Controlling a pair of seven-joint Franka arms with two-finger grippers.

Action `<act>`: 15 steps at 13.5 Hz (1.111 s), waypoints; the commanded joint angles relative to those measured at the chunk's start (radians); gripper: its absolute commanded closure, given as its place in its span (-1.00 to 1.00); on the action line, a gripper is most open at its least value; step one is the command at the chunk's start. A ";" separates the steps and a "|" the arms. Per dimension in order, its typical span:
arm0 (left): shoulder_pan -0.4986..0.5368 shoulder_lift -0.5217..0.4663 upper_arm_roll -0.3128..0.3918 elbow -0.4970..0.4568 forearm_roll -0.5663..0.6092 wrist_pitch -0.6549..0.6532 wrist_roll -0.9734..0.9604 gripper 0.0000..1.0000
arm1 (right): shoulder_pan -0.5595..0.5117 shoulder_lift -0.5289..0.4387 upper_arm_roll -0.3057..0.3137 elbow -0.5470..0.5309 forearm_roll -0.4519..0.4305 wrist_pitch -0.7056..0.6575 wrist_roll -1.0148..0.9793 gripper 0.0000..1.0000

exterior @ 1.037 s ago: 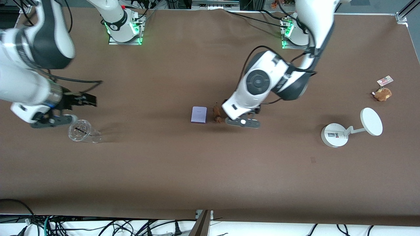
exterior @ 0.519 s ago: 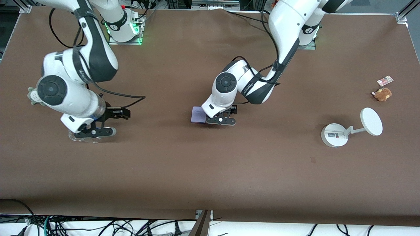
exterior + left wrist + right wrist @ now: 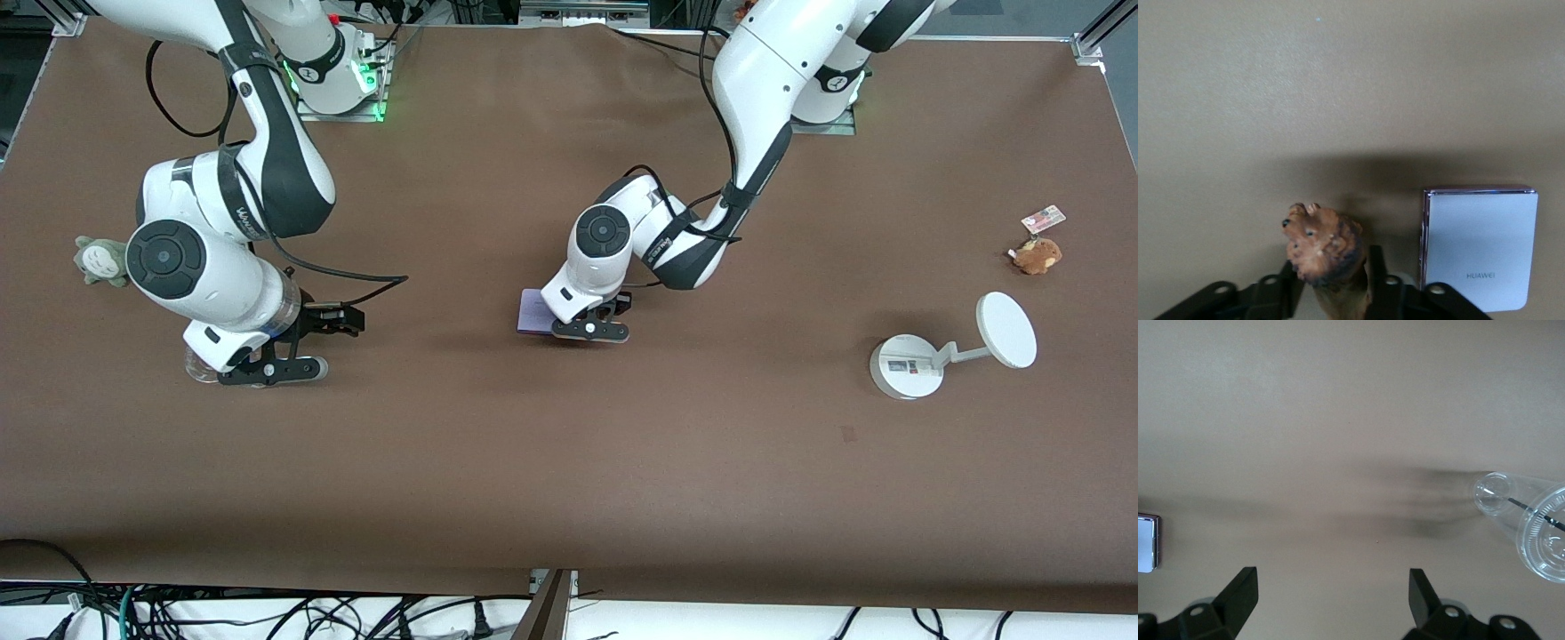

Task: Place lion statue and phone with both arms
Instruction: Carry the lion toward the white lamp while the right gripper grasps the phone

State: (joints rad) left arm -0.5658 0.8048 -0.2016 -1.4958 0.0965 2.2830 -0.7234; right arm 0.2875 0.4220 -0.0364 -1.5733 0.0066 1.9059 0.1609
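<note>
The lion statue (image 3: 1326, 248) lies on the table between my left gripper's fingers; in the front view the left hand hides it. My left gripper (image 3: 589, 329) is low at the table's middle, its fingers (image 3: 1376, 280) narrowed against the lion's sides. The phone (image 3: 532, 311) lies flat right beside it toward the right arm's end, and also shows in the left wrist view (image 3: 1478, 247) and at the edge of the right wrist view (image 3: 1146, 542). My right gripper (image 3: 271, 369) is open and empty (image 3: 1331, 587), well above the table beside a clear plastic cup.
The clear cup (image 3: 1531, 523) stands upright, partly under the right hand (image 3: 197, 364). A grey-green plush (image 3: 100, 260) sits at the right arm's end. A white round-based stand (image 3: 907, 364) and a brown plush (image 3: 1037, 255) with a tag sit at the left arm's end.
My left gripper moved toward the right arm's end, onto the lion beside the phone. My right arm swung in and lowered over the cup, uncovering the grey-green plush.
</note>
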 commanded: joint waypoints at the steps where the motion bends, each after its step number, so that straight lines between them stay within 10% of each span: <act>1: 0.007 -0.032 0.019 0.017 0.025 -0.115 0.015 0.88 | 0.005 0.024 -0.004 0.024 0.013 0.009 0.012 -1.00; 9: 0.302 -0.214 0.022 0.012 0.042 -0.543 0.478 0.76 | 0.082 0.090 -0.002 0.022 0.035 0.128 0.142 -1.00; 15: 0.474 -0.292 0.022 -0.165 0.068 -0.436 0.613 0.79 | 0.252 0.179 -0.004 0.024 0.095 0.280 0.403 -1.00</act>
State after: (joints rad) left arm -0.1168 0.5827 -0.1663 -1.5450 0.1322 1.7782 -0.1428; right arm 0.4951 0.5687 -0.0296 -1.5720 0.0836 2.1572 0.4928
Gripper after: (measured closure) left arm 0.648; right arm 0.000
